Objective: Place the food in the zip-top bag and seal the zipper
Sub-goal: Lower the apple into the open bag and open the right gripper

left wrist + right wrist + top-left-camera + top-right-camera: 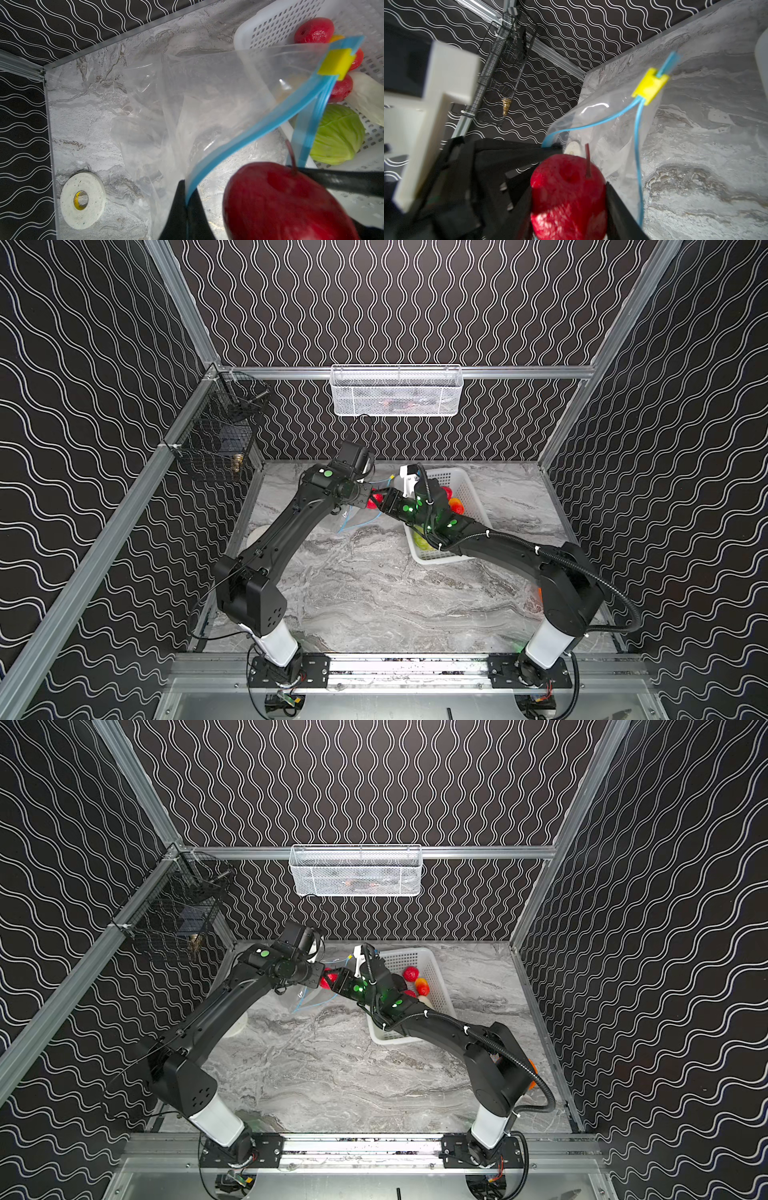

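My left gripper is shut on the blue zipper of the clear zip-top bag and holds the mouth up and open. The yellow slider sits at the far end of the strip. Right beside the open mouth, my right gripper is shut on a red apple with a stem. In both top views the two grippers meet at the back centre, around that apple. More food lies in the white basket: a green cabbage, a white radish and two red rounds.
The white perforated basket stands at the back right under my right arm. A white tape roll lies on the marble table by the left wall. A white mesh basket and a black wire basket hang on the walls.
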Motion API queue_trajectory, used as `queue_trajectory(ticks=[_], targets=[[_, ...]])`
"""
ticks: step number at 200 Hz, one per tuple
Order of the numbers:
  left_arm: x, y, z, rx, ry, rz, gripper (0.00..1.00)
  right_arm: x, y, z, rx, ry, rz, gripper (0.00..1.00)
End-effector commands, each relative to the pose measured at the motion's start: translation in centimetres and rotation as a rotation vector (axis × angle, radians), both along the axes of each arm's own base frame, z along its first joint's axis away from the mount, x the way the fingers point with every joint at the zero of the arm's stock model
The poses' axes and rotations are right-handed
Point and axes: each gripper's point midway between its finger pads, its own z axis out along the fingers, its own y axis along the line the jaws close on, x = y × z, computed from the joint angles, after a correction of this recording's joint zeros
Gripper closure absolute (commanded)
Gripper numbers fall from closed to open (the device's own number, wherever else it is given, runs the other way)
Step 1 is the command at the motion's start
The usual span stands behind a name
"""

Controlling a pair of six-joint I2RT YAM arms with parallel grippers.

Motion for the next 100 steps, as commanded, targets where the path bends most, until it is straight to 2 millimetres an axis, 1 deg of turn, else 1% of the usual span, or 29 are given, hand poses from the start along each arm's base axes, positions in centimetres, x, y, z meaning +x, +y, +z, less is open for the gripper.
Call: queue_trajectory(ticks=[1,16,28,62,71,72,73,75,77,100], targets=[[0.0,0.5,0.7,-0.029,-0.009,0.017,1.0,0.1,0.4,-0.3,0.002,0.022,0.0,0.46],[0.1,1.0,0.7,-0.041,-0.005,0.03,1.0,0.2,0.5,-0.4,0.006,0.029,-0.001,0.35],[0.1,1.2,0.6,-0.055,-0.001,0.036,1.0,0.1,0.7,-0.3,0.011,0.025,0.01,0.32],[-0.2,1.6,0.5,-0.088,0.0,0.04,1.0,-0.3,0.8,1.2,0.021,-0.018,0.026,0.24],[-0.1,1.7,0.6,-0.097,0.0,0.041,1.0,-0.4,0.7,1.4,0.015,-0.023,0.025,0.21],[-0.1,1.7,0.5,-0.097,0.002,0.041,1.0,-0.4,0.7,1.5,0.015,-0.024,0.026,0.2],[-0.2,1.7,0.5,-0.098,0.003,0.04,1.0,-0.4,0.7,1.5,0.014,-0.024,0.025,0.17],[-0.1,1.7,0.5,-0.1,0.002,0.041,1.0,-0.4,0.7,1.5,0.012,-0.025,0.025,0.08],[-0.1,1.8,0.5,-0.1,0.004,0.041,1.0,-0.4,0.7,1.6,0.011,-0.027,0.025,0.02],[-0.1,1.7,0.5,-0.115,0.009,0.041,1.0,-0.6,0.6,2.1,0.005,-0.043,0.029,0.02]])
